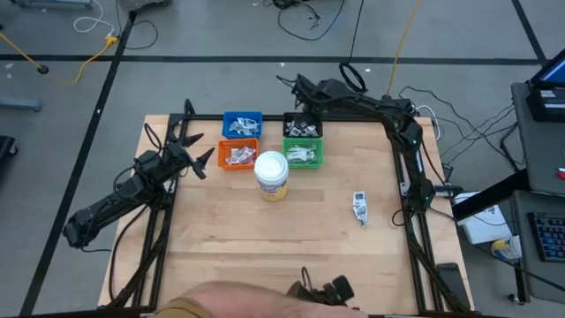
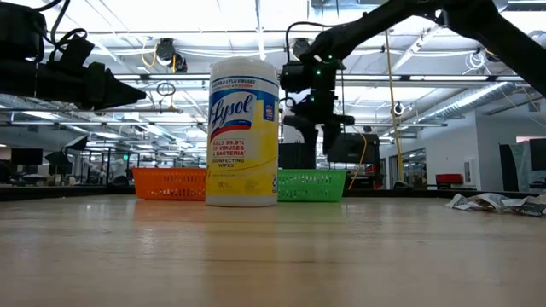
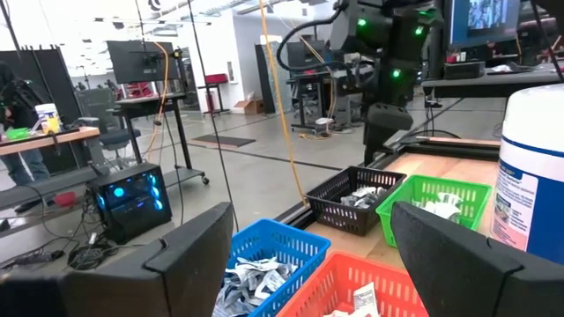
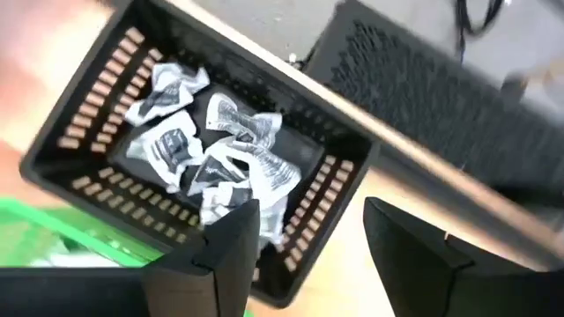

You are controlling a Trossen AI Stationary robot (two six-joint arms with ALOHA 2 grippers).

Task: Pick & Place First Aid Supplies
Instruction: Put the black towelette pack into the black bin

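Lysol jar (image 2: 243, 132) foremost, hiding orange bin (image 2: 169, 182), green bin (image 2: 312, 184) partly.

white-and-grey packets (image 4: 211, 154) fill a black bin (image 4: 330, 167); yellow-labelled jar (image 1: 272, 174).

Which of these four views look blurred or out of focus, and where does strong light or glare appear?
Right wrist view: motion blur smears the black bin and the packets in it, most at the picture's corners. Low view: bright ceiling lights behind the jar wash out the background; the near table is soft. Left wrist view: the near fingers are out of focus. High view: evenly lit, no glare.
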